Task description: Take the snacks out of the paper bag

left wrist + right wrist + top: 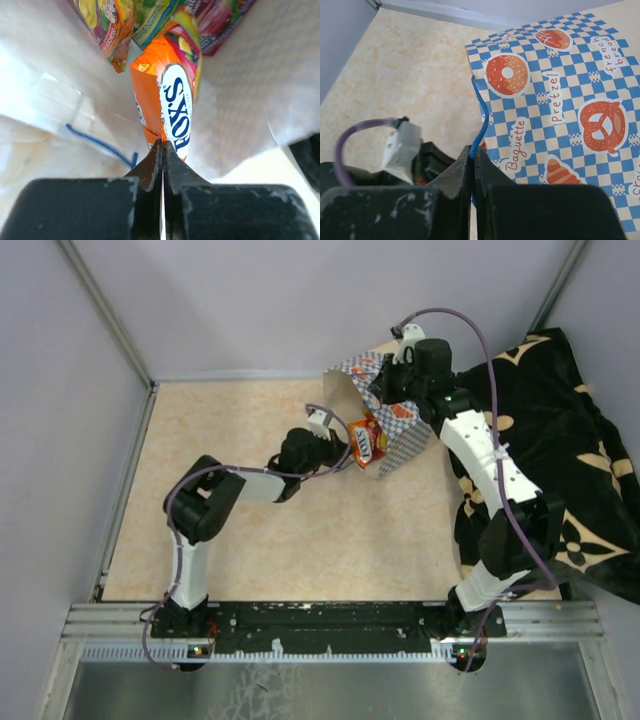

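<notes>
The paper bag (403,440) lies on its side at the back of the table, its mouth facing left. My left gripper (342,447) is at that mouth, shut on the lower corner of an orange snack packet (167,95) with a white logo. Deeper inside the bag (260,75) lie more snacks: an orange-and-yellow packet (107,25), a green one (152,20) and a dark purple one (215,20). My right gripper (473,150) is above the bag (560,100), shut on its blue cord handle (481,120). A second blue cord (100,145) lies by the mouth.
A black cloth with gold flower marks (560,420) covers the right side of the table, under my right arm. Grey walls close in the back and both sides. A metal rail (330,620) runs along the near edge.
</notes>
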Robot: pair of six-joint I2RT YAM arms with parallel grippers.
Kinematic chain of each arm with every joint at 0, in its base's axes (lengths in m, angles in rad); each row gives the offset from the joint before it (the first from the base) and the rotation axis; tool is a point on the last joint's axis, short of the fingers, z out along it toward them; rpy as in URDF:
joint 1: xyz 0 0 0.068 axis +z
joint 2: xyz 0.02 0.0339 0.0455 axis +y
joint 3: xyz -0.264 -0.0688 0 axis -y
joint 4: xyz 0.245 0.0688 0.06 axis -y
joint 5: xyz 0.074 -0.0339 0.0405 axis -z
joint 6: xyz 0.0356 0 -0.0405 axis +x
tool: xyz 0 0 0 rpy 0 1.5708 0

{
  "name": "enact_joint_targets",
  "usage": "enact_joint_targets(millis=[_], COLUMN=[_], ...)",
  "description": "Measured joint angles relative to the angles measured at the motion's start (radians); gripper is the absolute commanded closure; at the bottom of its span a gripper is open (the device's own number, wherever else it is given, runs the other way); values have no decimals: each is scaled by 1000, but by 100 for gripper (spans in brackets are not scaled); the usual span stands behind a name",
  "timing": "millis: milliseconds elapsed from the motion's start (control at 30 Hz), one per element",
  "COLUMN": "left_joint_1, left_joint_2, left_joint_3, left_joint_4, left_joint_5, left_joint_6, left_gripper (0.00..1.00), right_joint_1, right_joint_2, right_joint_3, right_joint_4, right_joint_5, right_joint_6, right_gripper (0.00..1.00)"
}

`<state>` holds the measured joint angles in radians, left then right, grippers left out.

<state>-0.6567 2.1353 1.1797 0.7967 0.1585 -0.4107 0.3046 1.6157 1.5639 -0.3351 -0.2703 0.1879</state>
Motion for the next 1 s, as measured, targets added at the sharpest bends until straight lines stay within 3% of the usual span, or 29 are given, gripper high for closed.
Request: enact_joint_targets(millis=[200, 433, 600, 733, 1000], left_joint_1=[42, 190, 346, 406, 502], left_joint_2=[-293, -612, -723, -693, -236], left_joint_3=[-206, -264, -275, -223, 275], left_joint_4=[-51, -357, -555, -700, -1024], left_joint_5=[53, 63, 42, 31, 18], left_joint_6=[109, 223, 248, 307, 502], left_gripper=[100, 100, 100, 100, 100], right_joint_1=[-3, -7, -7, -7, -7], right_joint_2=[-27, -38, -38, -38, -39], right_joint_3=[-19, -69, -92, -97, -145], right_joint_4=[19, 50, 74, 91, 146], right_joint_5=[-4, -21, -50, -82, -142], right_joint_6=[0, 16, 35, 53, 91], right_gripper=[100, 100, 100, 100, 100])
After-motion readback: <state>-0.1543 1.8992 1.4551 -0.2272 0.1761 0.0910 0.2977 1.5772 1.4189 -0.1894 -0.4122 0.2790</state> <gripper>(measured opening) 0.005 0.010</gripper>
